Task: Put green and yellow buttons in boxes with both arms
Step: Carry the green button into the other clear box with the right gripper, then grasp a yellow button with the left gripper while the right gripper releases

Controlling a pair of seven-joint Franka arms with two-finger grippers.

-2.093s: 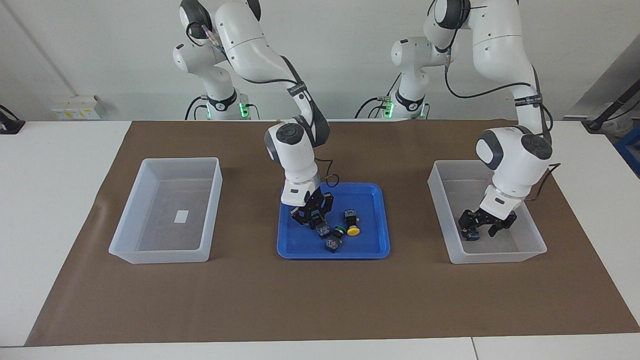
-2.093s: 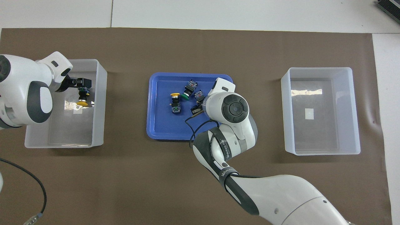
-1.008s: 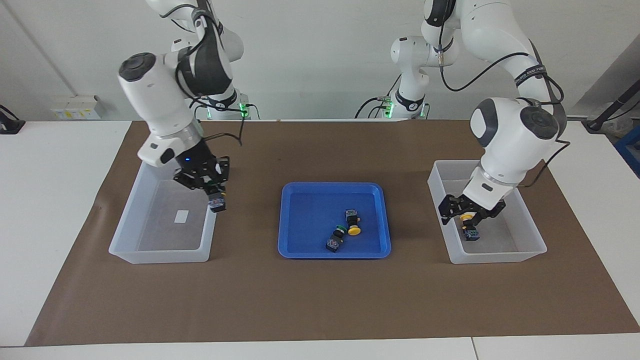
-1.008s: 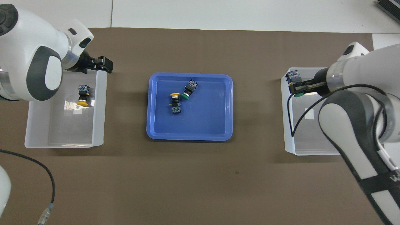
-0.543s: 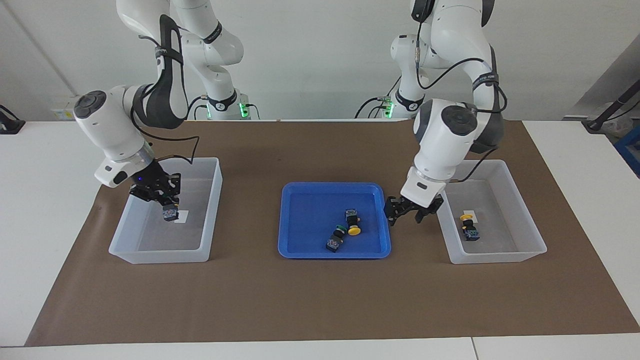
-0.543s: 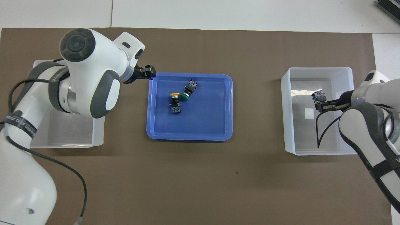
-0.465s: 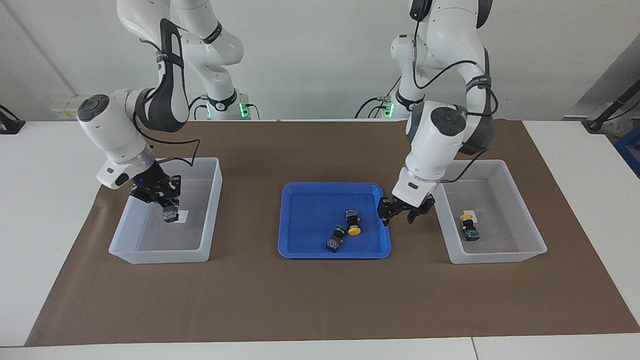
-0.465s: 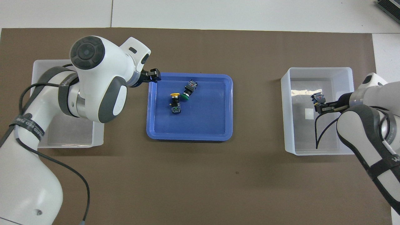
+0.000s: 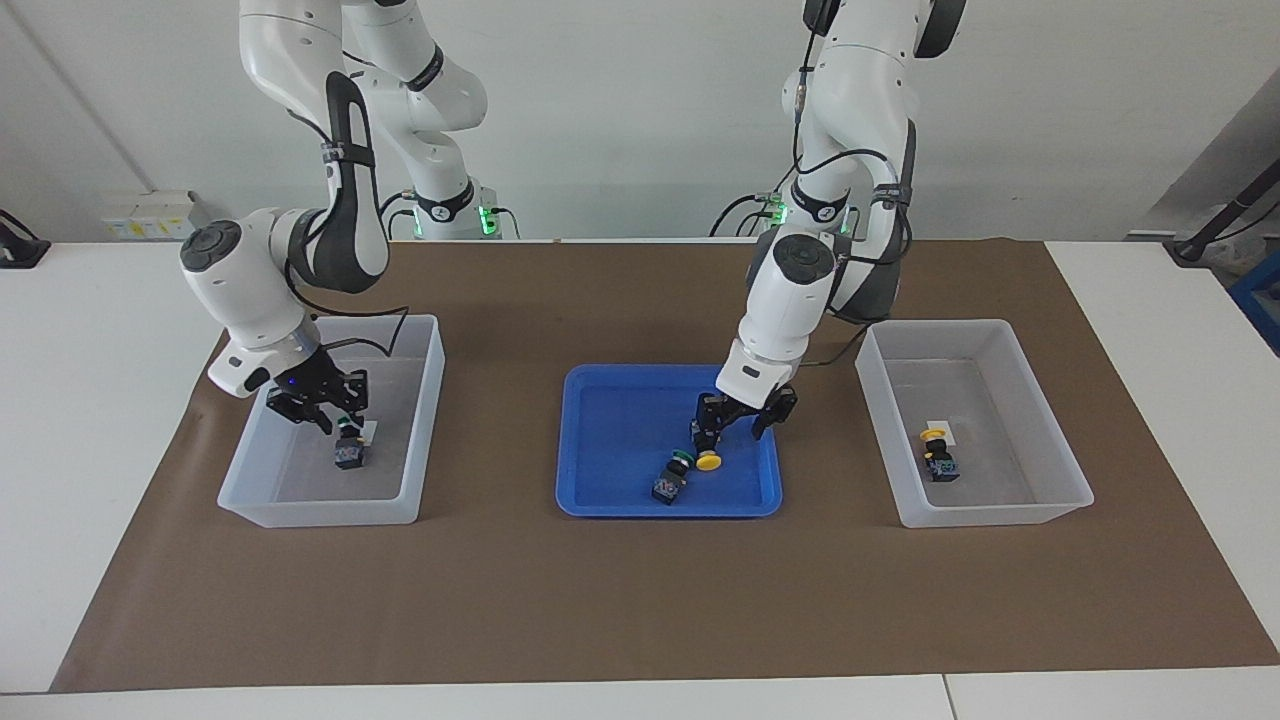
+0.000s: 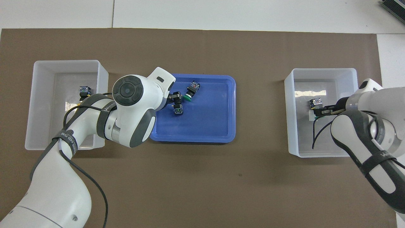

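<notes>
Right hand [image 9: 322, 415] low in the box [image 9: 430, 400] at the right arm's end, just above a green button [image 9: 350, 455] – grip not to be told – left hand [image 9: 738, 420] spread wide over the yellow button [image 9: 708, 458] in the blue tray [image 9: 620, 440], other green button [image 9: 668, 485] just farther out

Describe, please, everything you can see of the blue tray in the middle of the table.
The blue tray is a shallow, glossy, plastic-looking rectangle with rounded corners and a low raised rim, lying flat on the brown mat between the two bins. A yellow-capped button and a green-capped button lie in it. The left gripper is low over the yellow one.
</notes>
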